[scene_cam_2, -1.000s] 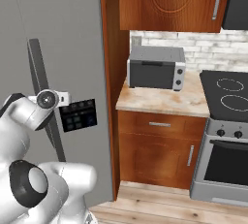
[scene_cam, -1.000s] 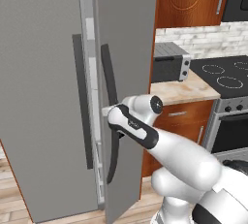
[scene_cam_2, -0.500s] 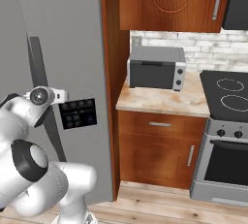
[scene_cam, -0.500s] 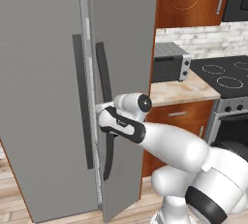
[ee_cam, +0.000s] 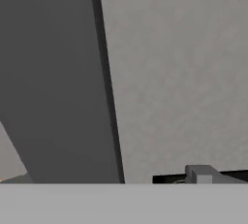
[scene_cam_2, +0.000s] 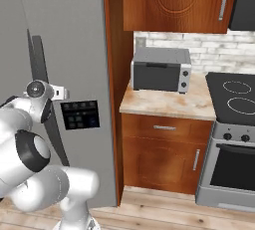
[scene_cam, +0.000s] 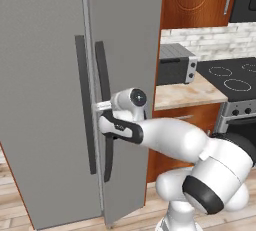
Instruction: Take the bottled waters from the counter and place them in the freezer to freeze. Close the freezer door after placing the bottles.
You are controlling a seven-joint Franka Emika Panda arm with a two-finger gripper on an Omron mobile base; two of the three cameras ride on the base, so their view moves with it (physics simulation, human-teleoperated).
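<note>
Claw (scene_cam: 98, 106) nearer handle (scene_cam: 104, 125), fingertips seemingly hidden.

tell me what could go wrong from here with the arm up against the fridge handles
1. The gripper sits open right at the two dark handles, with no handle visibly between its fingers, so closing now may miss or catch the wrong bar.
2. The right-hand door is slightly ajar; a push from the arm could swing it further.
3. No bottles are visible on the counter by the toaster oven, so they may still need finding.

Gripper (scene_cam: 100, 106) fingertips hidden behind freezer door handle (scene_cam: 104, 120); freezer interior unseen
</note>
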